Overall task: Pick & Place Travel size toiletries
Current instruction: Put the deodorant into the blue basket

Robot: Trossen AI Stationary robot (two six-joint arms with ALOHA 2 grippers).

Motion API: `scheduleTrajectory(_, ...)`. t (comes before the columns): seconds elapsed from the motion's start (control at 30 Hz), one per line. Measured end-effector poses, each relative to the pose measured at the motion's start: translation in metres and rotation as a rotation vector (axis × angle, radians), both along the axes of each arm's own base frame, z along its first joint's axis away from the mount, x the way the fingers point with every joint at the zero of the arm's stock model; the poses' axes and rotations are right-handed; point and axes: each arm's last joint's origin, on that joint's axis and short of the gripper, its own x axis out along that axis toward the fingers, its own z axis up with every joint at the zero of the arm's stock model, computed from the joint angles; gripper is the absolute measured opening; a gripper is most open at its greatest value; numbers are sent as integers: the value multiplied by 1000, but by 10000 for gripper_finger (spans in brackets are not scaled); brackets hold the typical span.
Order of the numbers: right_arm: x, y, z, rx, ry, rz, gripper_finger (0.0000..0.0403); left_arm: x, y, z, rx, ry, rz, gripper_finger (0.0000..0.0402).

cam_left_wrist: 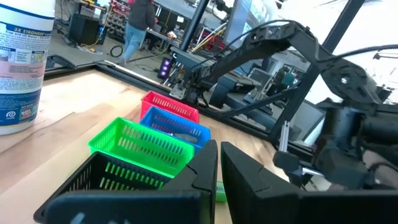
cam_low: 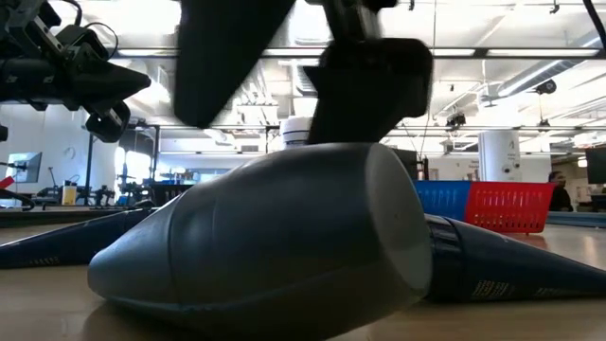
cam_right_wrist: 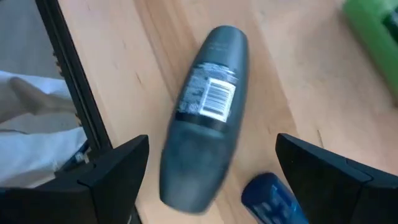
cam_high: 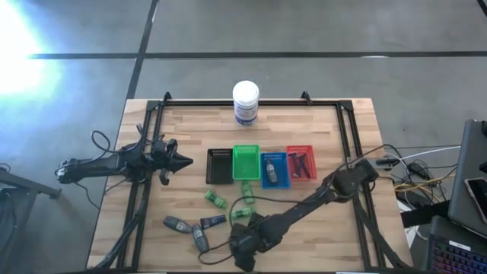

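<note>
Nearest camera: grey bottle (cam_low: 275, 237) lying on its side, filling the low view; navy tube (cam_low: 511, 260) lying just behind it
Right gripper (cam_right_wrist: 211, 168): hovering over a grey bottle (cam_right_wrist: 204, 118) at the near edge of the table; fingers spread wide on either side, gripping nothing; in the high view it is sitting at (cam_high: 245, 245), arm stretching diagonally across the table
Left gripper (cam_high: 181, 160): waiting near the left side, beside the black tray (cam_high: 219, 165); fingers (cam_left_wrist: 249, 174) nearly together, only a narrow gap showing; holding nothing
Toiletries: scattered near the front edge; green packets (cam_high: 214, 199) lying in front of the trays; two grey bottles (cam_high: 176, 224) and a navy tube (cam_high: 213, 221) lying to the left of the right gripper; some items already sitting in the blue tray (cam_high: 274, 169) and red tray (cam_high: 300, 161)
Step in hand (judged): picking the bottle under the right gripper; bottle lying nearly lengthwise between the fingers, so closing across the narrow width needs little or no wrist turn; descending straight; closing gently, as the rounded body may be slipping out
In the way: navy tube (cam_right_wrist: 270, 199) lying just beside the bottle's end, close to one finger; green packet (cam_right_wrist: 373, 43) lying near, at the edge of the wrist view; either could be getting nudged
Other: green tray (cam_high: 245, 162) sitting between the black and blue trays; white jar (cam_high: 246, 102) standing at the far edge, well apart
</note>
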Motion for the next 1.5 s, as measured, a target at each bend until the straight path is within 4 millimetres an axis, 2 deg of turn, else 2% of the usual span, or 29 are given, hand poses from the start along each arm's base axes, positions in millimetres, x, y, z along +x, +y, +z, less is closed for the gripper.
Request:
scheduleTrajectory(0.23,14,15,-23,-8,34,-16,332,0,0,0,0,0,0,26)
scheduleTrajectory(0.47,13,20,-43,-53,97,-78,316,0,0,0,0,1,0,26)
scheduleTrajectory(0.6,12,20,-44,-68,111,-78,283,0,0,0,0,1,0,26)
scheduleTrajectory(0.77,13,14,-42,-84,130,-71,208,0,0,0,0,1,0,26)
scheduleTrajectory(0.83,13,11,-40,-81,141,-74,199,0,0,0,0,1,0,26)
scheduleTrajectory(0.97,11,7,-30,-77,148,-103,199,0,0,0,0,1,0,26)
scheduleTrajectory(1.07,3,2,-11,-82,179,-173,199,0,0,0,0,0,0,26)
scheduleTrajectory(1.27,-30,-14,61,-155,151,-374,199,0,0,0,0,0,0,26)
scheduleTrajectory(1.4,-47,-47,79,-236,239,-687,199,0,0,0,0,0,0,26)
scheduleTrajectory(1.5,-49,-76,85,-187,251,-831,199,0,0,0,0,0,0,26)
